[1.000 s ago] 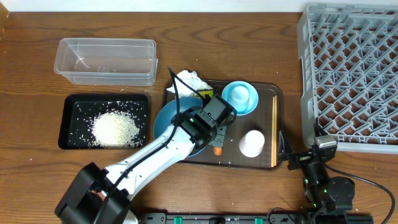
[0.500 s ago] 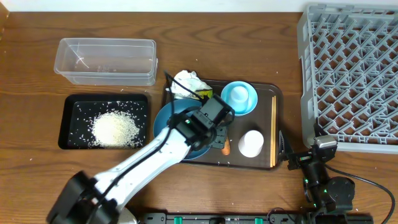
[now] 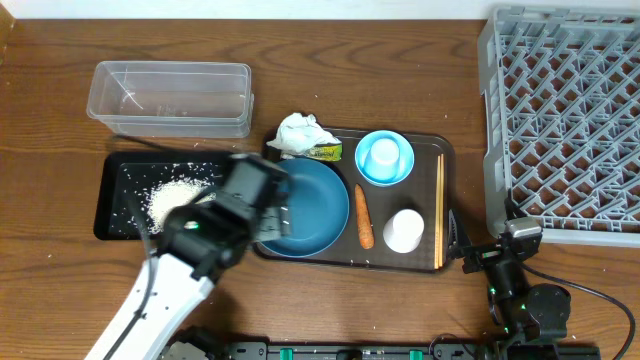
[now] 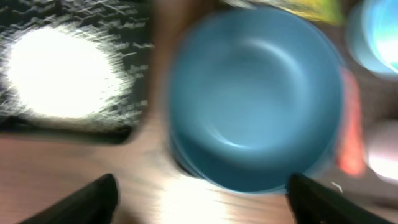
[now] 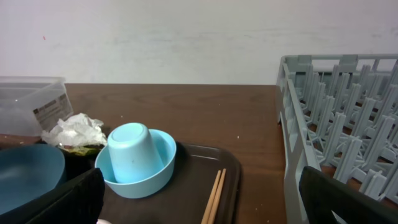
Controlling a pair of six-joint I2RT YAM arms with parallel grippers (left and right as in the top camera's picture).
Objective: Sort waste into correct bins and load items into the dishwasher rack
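Both hands gaped wide, empty: left hand near the dark-blue bowl, right hand facing the light-blue bowl.

Table: brown wood, grain running left to right, fills the overhead view. Ahead of the right jaws the wood carries on to a plain white wall, matt, with a few faint specks. A pale strip runs along the far table edge in the overhead view, probably the foot of that wall. Light is even and soft, shadows weak. Between the left jaws the wood shows a bright glare patch, though this view is blurred.
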